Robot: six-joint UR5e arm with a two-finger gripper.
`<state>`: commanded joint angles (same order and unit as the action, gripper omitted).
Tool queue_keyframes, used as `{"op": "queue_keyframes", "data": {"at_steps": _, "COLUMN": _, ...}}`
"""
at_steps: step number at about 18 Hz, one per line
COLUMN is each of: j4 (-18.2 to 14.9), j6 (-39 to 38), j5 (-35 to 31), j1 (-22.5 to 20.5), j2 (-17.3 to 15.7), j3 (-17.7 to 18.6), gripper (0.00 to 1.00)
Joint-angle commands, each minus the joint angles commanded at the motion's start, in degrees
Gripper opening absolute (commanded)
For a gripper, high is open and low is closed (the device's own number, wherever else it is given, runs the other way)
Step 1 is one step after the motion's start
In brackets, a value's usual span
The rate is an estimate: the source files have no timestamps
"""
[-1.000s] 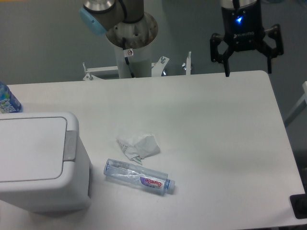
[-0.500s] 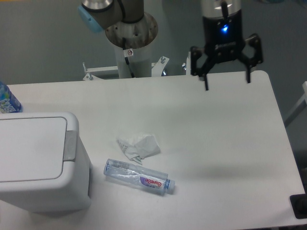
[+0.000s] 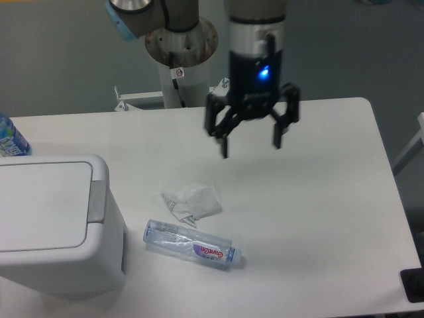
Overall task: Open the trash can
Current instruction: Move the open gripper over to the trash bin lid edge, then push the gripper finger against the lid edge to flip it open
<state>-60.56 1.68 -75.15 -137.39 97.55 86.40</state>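
The trash can (image 3: pixel 56 222) is a large boxy white bin at the front left of the table. Its flat white lid (image 3: pixel 40 205) is down. A grey push tab (image 3: pixel 97 201) sits on its right edge. My gripper (image 3: pixel 252 149) hangs open and empty above the middle of the table, well to the right of the trash can and further back. Its black fingers (image 3: pixel 224 147) point down.
A crumpled white paper (image 3: pixel 192 203) and a clear plastic bottle (image 3: pixel 192 243) lie on the white table (image 3: pixel 318 199) between the bin and the gripper. Another bottle (image 3: pixel 9 139) with a blue label shows at the left edge. The robot base (image 3: pixel 180 46) stands behind the table.
The gripper has moved left and toward the front, from over the back right edge to above the table's middle. It stays open. Nothing else has moved.
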Motion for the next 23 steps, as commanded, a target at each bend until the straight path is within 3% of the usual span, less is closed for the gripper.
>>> {"op": "queue_keyframes", "data": {"at_steps": 6, "j4": 3.2, "j6": -7.2, "j5": 4.2, "j1": 4.3, "j2": 3.2, "j3": -1.1, "gripper": 1.0}}
{"op": "queue_keyframes", "data": {"at_steps": 23, "j4": 3.3, "j6": -9.8, "j5": 4.5, "j1": 9.8, "j2": 4.6, "j3": -1.1, "gripper": 1.0}}
